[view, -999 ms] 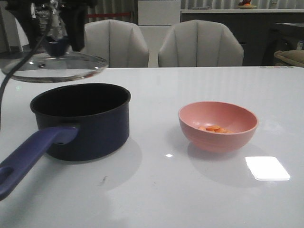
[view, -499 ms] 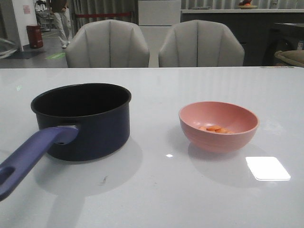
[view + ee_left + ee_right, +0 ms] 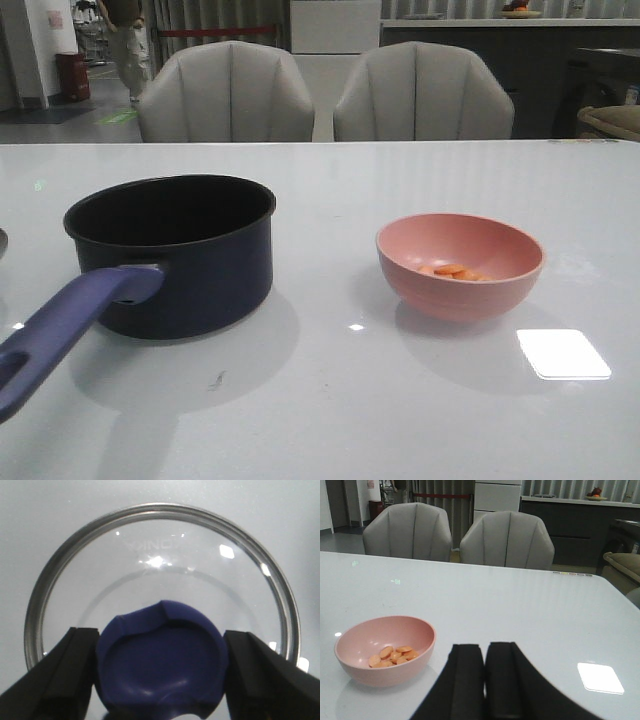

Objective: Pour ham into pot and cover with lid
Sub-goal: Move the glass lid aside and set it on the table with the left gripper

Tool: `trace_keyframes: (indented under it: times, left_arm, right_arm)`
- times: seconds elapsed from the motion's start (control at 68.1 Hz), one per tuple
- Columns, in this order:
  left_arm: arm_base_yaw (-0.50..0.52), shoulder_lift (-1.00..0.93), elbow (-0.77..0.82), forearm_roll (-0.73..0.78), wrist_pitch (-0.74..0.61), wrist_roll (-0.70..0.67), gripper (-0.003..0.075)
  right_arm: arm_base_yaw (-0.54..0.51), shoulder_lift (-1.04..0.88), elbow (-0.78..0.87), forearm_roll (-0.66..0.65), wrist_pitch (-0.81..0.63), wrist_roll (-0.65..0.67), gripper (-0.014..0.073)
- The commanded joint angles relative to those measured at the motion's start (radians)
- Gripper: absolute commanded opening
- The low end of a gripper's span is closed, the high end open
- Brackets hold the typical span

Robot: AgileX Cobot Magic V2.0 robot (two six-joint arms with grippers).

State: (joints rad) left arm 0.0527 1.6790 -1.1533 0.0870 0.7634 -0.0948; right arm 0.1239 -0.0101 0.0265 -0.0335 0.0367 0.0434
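Ham (image 3: 452, 270): a few small orange slices lie in the bottom of the pink bowl (image 3: 460, 295), which stands upright on the white table (image 3: 400, 400), to the right of the pot and well apart from it. The right wrist view confirms the slices clustered low inside the bowl, none on the table around it. Pot (image 3: 175, 255): dark navy saucepan, upright, uncovered, black interior, nothing visible inside from the front view; its blue-purple handle (image 3: 65, 330) points toward the near left edge of the frame. Lid (image 3: 160, 585): round glass disc with a metal rim, seen in the left wrist view above the pale table surface. Left gripper (image 3: 160, 675): its two black fingers stand on either side of the lid's dark blue knob (image 3: 161, 665) and pinch it. Right gripper (image 3: 485, 680): fingers pressed together with only a thin seam between them, holding nothing, positioned over the table near the bowl. Two grey chairs (image 3: 320, 95) stand behind the far table edge
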Motion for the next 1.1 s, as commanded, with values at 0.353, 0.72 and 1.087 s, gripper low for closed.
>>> trace_keyframes:
  times: [0.353,0.72,1.087]
  left_arm:
    - [0.001,-0.02,0.076,-0.006,-0.185,0.0,0.0432]
    - [0.001,0.02,0.059,-0.008,-0.145,0.0,0.0642]
    - [-0.038,-0.123,-0.03,-0.016,-0.032,0.007,0.0638]
  right_arm:
    - [-0.006,-0.02,-0.004,-0.015,-0.086,-0.001,0.0165]
    - [-0.006,-0.02,-0.004,-0.015,-0.086,-0.001,0.0165]
    - [-0.006,-0.02,-0.004,-0.015,-0.086,-0.001,0.0165]
